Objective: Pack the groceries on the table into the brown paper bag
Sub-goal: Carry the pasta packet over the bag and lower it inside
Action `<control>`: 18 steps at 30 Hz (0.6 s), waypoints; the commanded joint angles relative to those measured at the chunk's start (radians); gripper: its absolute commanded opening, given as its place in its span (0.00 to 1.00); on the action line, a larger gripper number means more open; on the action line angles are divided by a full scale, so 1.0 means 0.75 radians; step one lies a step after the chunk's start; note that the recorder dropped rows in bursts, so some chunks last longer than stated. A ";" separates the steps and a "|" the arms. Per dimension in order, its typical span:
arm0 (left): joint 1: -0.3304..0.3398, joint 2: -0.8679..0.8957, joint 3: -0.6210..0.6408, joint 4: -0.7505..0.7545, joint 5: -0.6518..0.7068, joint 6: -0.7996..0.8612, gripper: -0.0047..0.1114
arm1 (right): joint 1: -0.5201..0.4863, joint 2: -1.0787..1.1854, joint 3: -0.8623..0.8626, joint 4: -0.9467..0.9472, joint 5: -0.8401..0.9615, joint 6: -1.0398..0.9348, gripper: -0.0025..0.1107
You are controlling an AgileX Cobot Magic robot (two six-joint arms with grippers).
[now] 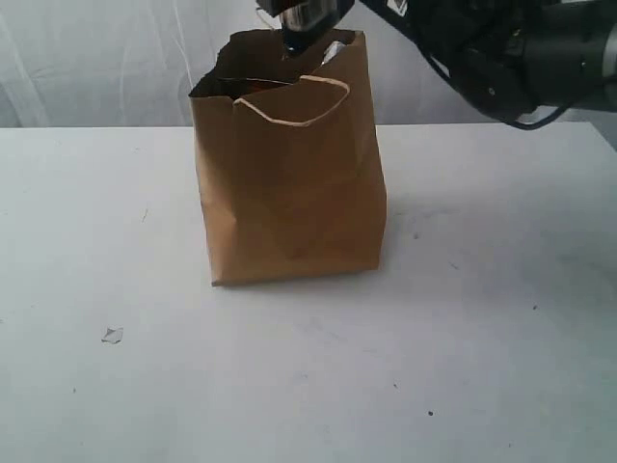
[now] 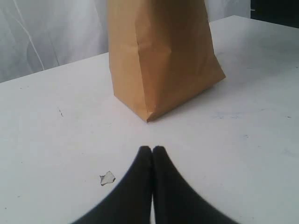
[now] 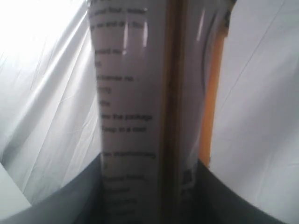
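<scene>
White speckled table (image 1: 501, 289) runs back to a pale curtain. At the left, beside a small scrap (image 1: 113, 335), the left gripper (image 2: 152, 150) hangs low, pinched together and empty. In the centre the brown paper bag (image 1: 289, 193) stands upright, its rim creased inward. Above its mouth the right gripper (image 1: 305, 21) clamps a long packet (image 3: 135, 93).

My worry is that the packet's lower end snags that folded rim and tips the bag, since nothing steadies it.

Only the right wrist view shows the packet's printed silvery back and orange edge. Only the exterior view places it over the opening.
</scene>
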 commanded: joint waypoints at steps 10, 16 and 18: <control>-0.006 -0.006 0.004 -0.005 -0.001 0.000 0.04 | 0.002 0.042 -0.045 -0.124 0.153 0.104 0.02; -0.006 -0.006 0.004 -0.005 -0.001 0.000 0.04 | 0.002 0.003 -0.045 -0.133 0.409 0.146 0.02; -0.006 -0.006 0.004 -0.005 -0.001 0.000 0.04 | 0.002 -0.002 -0.044 -0.133 0.413 0.173 0.02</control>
